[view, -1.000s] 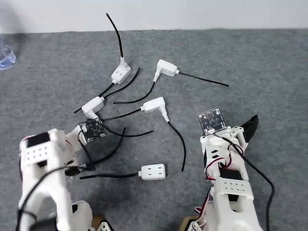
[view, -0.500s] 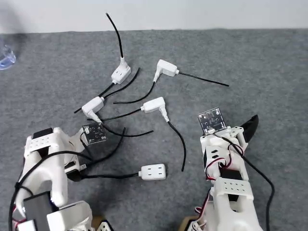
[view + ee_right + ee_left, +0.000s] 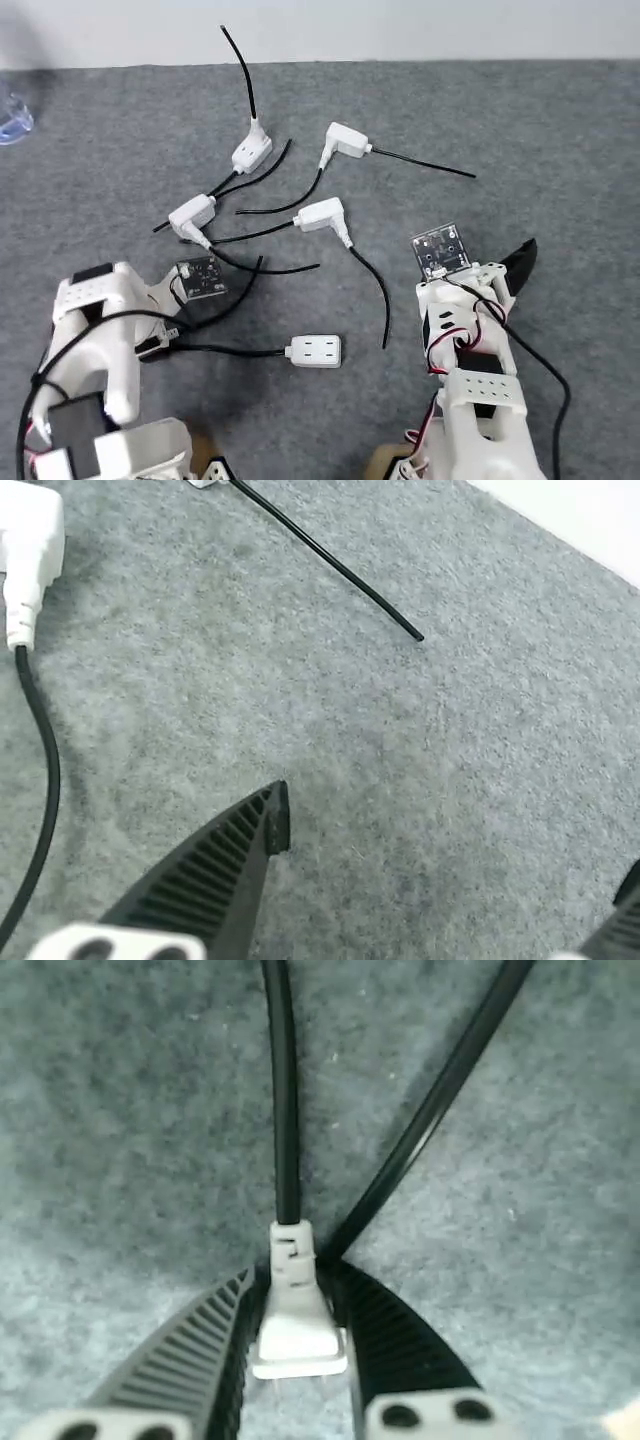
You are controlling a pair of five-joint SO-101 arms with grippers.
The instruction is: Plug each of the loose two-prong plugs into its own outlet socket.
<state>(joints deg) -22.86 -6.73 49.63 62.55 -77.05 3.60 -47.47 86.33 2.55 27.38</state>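
We're on the last pairing here. Our left gripper (image 3: pixel 293 1278), down at seven o'clock on the grey felt-covered bench (image 3: pixel 570 130), is clenched on a small white two-prong plug (image 3: pixel 298 1332). Its metal prongs point back at the wrist camera and its black cord (image 3: pixel 285 1090) runs straight out ahead. A second black cord (image 3: pixel 440 1110) crosses just beside it.

Towards six o'clock lies a white rectangular outlet socket block (image 3: pixel 315 350), slots showing, and its cord leads towards that gripper. An angled white plastic plug-and-socket pair (image 3: pixel 320 215) sits near the centre, with three more beyond it from ten to twelve o'clock. All four are already plugged together. Our right gripper (image 3: pixel 455 850) hangs released at four o'clock, jaws wide, nothing between them.

We judge the grasp made and this plugging not yet begun. The next move calls for lifting the plug clear of the tangle and turning its prongs to face a socket's slots. The right gripper should probably pin that socket so it doesn't slide.

As for writing, we read no brand or label. The small dark circuit board (image 3: pixel 440 250) on each wrist carries marks too small to make out.
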